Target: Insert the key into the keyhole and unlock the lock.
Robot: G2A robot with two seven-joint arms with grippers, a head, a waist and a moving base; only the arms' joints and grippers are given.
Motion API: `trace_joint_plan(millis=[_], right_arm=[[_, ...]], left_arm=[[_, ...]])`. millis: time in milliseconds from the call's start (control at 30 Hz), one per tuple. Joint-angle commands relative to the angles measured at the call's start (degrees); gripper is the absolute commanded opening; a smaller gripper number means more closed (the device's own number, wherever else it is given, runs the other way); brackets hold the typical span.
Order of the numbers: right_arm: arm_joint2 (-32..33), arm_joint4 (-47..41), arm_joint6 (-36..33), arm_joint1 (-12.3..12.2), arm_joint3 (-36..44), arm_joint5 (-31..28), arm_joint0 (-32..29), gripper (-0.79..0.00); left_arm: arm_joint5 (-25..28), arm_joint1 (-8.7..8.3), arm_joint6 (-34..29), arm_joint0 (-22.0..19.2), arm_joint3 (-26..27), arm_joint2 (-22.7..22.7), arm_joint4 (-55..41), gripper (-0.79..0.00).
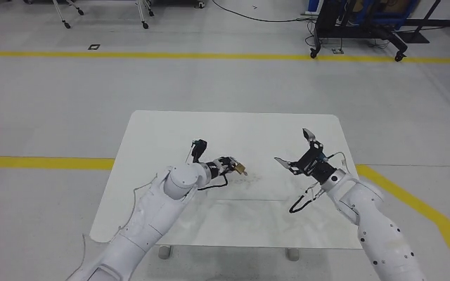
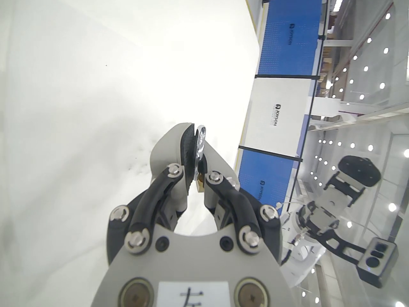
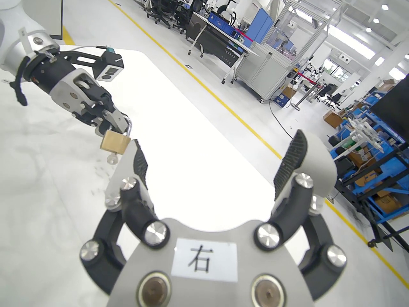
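The left gripper (image 3: 119,123) is clamping the lock (image 3: 115,142) by its shackle (image 3: 129,128), holding it low over the table with the apparently seated key (image 3: 111,158), while the right gripper (image 3: 217,146) is standing open nearby.

Left arm (image 1: 151,221) stretched forward and inward, wrist about level. Left gripper (image 1: 228,164) closed on a padlock (image 3: 115,142), which hangs below its fingertips. Right arm (image 1: 369,218) bent, forearm angled inward. Right gripper (image 1: 292,146) spread wide, pointing toward the left gripper, well apart from it.
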State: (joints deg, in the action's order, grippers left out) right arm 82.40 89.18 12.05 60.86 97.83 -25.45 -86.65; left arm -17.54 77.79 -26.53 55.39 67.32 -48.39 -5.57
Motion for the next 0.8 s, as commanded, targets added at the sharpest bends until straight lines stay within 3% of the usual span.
trace_joint_plan(millis=[0,200,233,267,300,367,600,767], right_arm=[[-0.02,-0.01,0.01,0.00,-0.01,0.01,0.00,0.000],[-0.02,-0.01,0.01,0.00,-0.01,0.01,0.00,0.000],[-0.02,-0.01,0.01,0.00,-0.01,0.01,0.00,0.000],[-0.02,-0.01,0.01,0.00,-0.01,0.01,0.00,0.000],[-0.02,-0.01,0.01,0.00,-0.01,0.01,0.00,0.000],[-0.02,-0.01,0.01,0.00,-0.01,0.01,0.00,0.000],[-0.02,-0.01,0.01,0.00,-0.01,0.01,0.00,0.000],[-0.02,-0.66,0.16,0.05,-0.04,0.23,-0.04,0.000]], left_arm=[[0.05,0.66,1.08,-0.85,-1.05,1.40,0.26,-0.785],[-1.48,1.96,0.19,-3.75,-4.71,4.17,2.26,-0.757],[-1.69,2.03,0.25,-4.12,-5.09,4.50,3.34,-0.668],[-1.92,2.08,-0.19,-4.20,-5.40,4.64,3.63,-0.465],[-2.01,2.07,-0.86,-4.34,-5.56,4.67,3.96,-0.406],[-2.00,1.93,-1.54,-4.16,-5.58,4.24,4.28,0.000],[-0.51,0.41,-4.87,-0.66,-1.82,-1.75,-0.16,0.000],[2.95,-1.24,-3.79,3.23,4.45,-6.65,0.96,0.000]])
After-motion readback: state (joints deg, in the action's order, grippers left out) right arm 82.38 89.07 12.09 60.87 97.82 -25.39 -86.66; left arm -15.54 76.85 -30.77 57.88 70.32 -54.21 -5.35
